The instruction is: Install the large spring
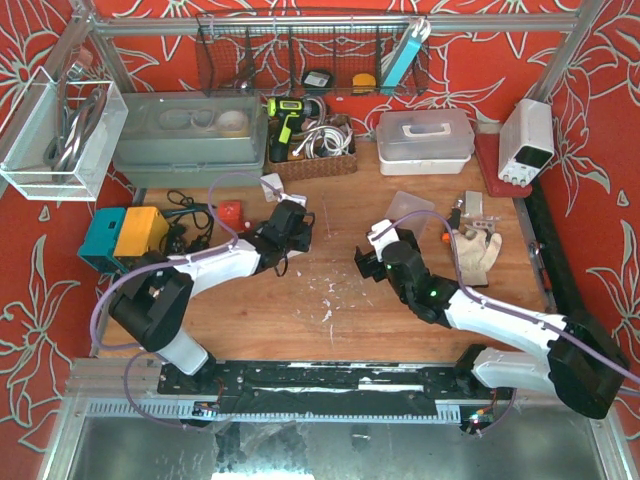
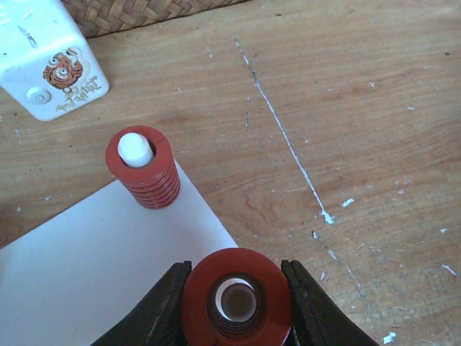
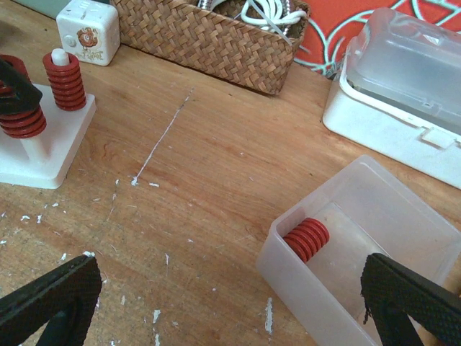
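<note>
Scratched wooden tabletop (image 2: pixel 360 108), red floral backdrop; at left, the left tool (image 2: pixel 236 306) clamps the large spring (image 2: pixel 196 288) — axis upright, already over the white peg (image 3: pixel 30 148), bare peg showing beneath, so seating looks straight down; the right tool (image 3: pixel 230 299) gapes wide — well apart.

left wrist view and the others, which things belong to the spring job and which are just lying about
Job: large red coil spring in the left gripper; white pegged base; second red spring seated on its peg; clear plastic tub holding another red spring.
Lying about: woven wicker basket; white cube with cartoon face; white lidded plastic box.
</note>
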